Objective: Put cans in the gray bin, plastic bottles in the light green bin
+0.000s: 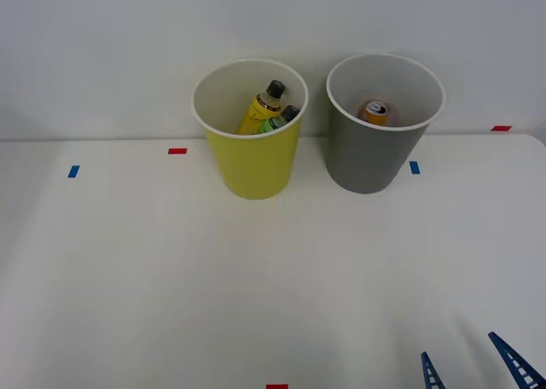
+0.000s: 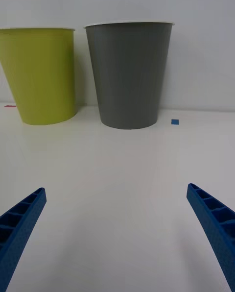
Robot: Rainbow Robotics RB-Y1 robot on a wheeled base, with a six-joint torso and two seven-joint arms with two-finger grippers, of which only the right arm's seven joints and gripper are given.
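The white bench (image 1: pixel 256 278) spreads across the front view, its far edge meeting a pale wall, and it carries small tape marks: blue squares (image 1: pixel 73 171) near the robot's far left and beside the gray bin, and red strips (image 1: pixel 177 151) at the far edge and at the near edge. Two round tapered bins stand upright side by side toward the far edge, near each other but apart. The light green bin (image 1: pixel 253 163) sits to the robot's left of the gray bin (image 1: pixel 367 154); both have white insides and white rims. From the right wrist view the same pair stand ahead on the bench, the light green bin (image 2: pixel 41 76) beside the gray bin (image 2: pixel 128 74), with one blue tape square just beside the gray bin's base. Inside the light green bin lean two plastic bottles with black caps, a yellow-labelled bottle (image 1: pixel 260 112) and a green bottle (image 1: pixel 277 121) touching it. Inside the gray bin rests the orange can (image 1: pixel 376 112), its silver top facing upward. The right end effector (image 1: pixel 473 363) hangs low at the near right corner of the bench, well apart from both bins, its blue ribbed fingers (image 2: pixel 19 223) spread wide with nothing between them.
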